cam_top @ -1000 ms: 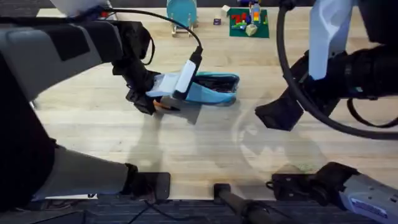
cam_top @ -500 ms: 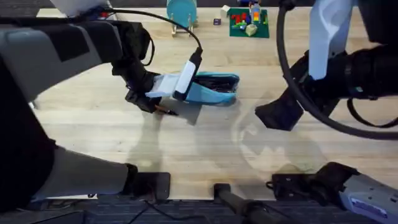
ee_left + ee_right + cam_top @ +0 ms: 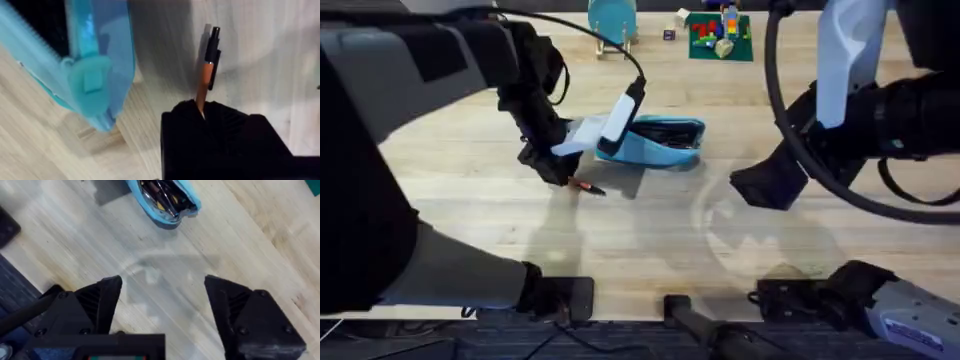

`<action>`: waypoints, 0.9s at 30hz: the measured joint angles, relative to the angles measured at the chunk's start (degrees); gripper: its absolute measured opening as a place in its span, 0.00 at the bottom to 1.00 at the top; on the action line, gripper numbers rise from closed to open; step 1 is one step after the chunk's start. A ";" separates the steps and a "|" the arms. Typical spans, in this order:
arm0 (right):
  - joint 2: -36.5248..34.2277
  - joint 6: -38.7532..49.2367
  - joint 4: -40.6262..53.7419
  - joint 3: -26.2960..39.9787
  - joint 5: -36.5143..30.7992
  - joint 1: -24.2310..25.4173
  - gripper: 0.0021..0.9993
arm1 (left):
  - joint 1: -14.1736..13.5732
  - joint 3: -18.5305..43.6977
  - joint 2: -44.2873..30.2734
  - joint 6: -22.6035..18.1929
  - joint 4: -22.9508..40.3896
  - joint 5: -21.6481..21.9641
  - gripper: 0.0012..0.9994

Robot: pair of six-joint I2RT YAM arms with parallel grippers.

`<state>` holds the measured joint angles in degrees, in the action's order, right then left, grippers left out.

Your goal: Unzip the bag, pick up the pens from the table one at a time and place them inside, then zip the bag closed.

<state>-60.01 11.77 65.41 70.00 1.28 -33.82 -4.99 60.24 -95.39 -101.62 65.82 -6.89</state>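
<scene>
The light blue bag (image 3: 658, 143) lies unzipped on the table (image 3: 650, 240), with several pens showing in its dark inside (image 3: 161, 194). My left gripper (image 3: 548, 163) hovers at the bag's left end, shut on an orange pen (image 3: 588, 186) with a dark tip. In the left wrist view that pen (image 3: 205, 70) sticks out from between the black fingers (image 3: 215, 135), beside the bag's end (image 3: 95, 75). My right gripper (image 3: 770, 185) hangs open above bare wood to the right of the bag, its fingers (image 3: 95, 305) wide apart.
A teal round stand (image 3: 612, 20) and a green plate (image 3: 740, 50) with small coloured bricks sit at the far edge. Both arm bases and cables run along the near edge.
The left gripper has shifted slightly away from the bag's end, and the orange pen now sticks out over the table below it. The right arm has not moved.
</scene>
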 joint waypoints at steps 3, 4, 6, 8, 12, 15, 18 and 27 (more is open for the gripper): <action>0.00 -0.02 0.00 0.00 0.00 0.00 1.00 | 0.00 3.58 -0.07 0.00 4.15 -0.66 0.04; 0.00 -0.02 0.00 0.00 0.00 0.00 1.00 | 0.00 4.77 -0.07 0.00 5.14 -0.84 0.04; 0.00 0.00 0.00 0.00 0.00 0.00 1.00 | 0.00 7.27 -0.06 0.00 6.81 -1.03 0.04; 0.00 0.00 0.00 0.00 0.00 0.00 1.00 | -0.07 8.98 0.25 0.00 7.45 -1.07 0.04; 0.00 0.00 0.00 0.00 0.00 0.00 1.00 | -0.21 10.73 2.43 0.00 7.55 -1.22 0.04; 0.00 0.00 0.00 0.00 0.00 0.00 1.00 | -0.59 11.21 5.71 0.00 7.51 -1.28 0.04; 0.00 -0.01 0.00 0.00 0.00 0.00 1.00 | -1.36 11.40 9.57 0.00 7.77 -1.54 0.04; 0.00 -0.02 0.00 0.00 0.00 0.00 1.00 | -3.45 11.48 18.23 0.00 9.51 -5.02 0.04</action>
<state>-60.01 11.75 65.41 70.00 1.28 -33.82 -8.45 71.72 -77.16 -101.62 75.32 -11.91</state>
